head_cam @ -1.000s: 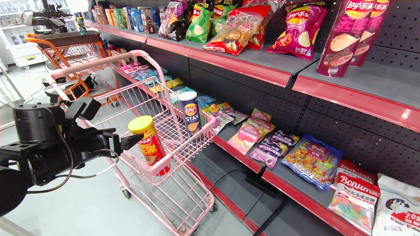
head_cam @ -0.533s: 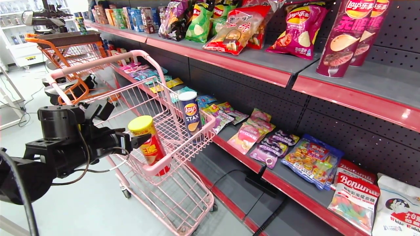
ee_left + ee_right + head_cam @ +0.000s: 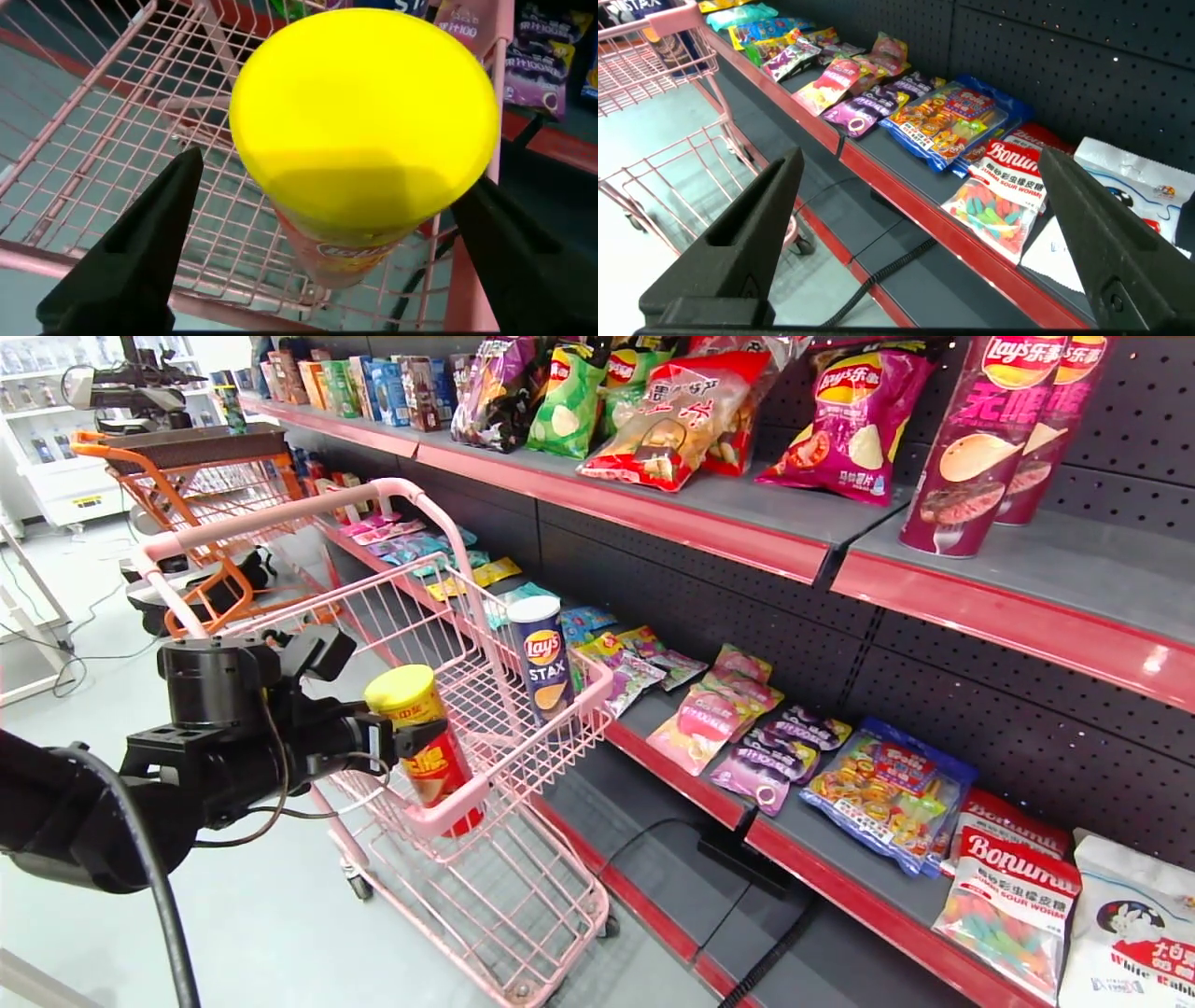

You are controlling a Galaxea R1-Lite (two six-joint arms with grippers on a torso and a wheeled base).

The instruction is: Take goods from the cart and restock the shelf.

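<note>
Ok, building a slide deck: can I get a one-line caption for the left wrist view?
Open left gripper straddles the yellow-lidded chip can standing in the pink cart.

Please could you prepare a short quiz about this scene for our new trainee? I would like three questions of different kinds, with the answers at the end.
1. True or false: the left gripper is shut on the yellow-lidded can.
2. How many cans stand in the pink cart? A) one B) two C) four
3. Fill in: the right gripper, facing the lower shelf with its sweet bags, is ____.

Key
1. False: it stands open around the can.
2. B: the yellow-lidded can and a dark blue can.
3. open
</note>
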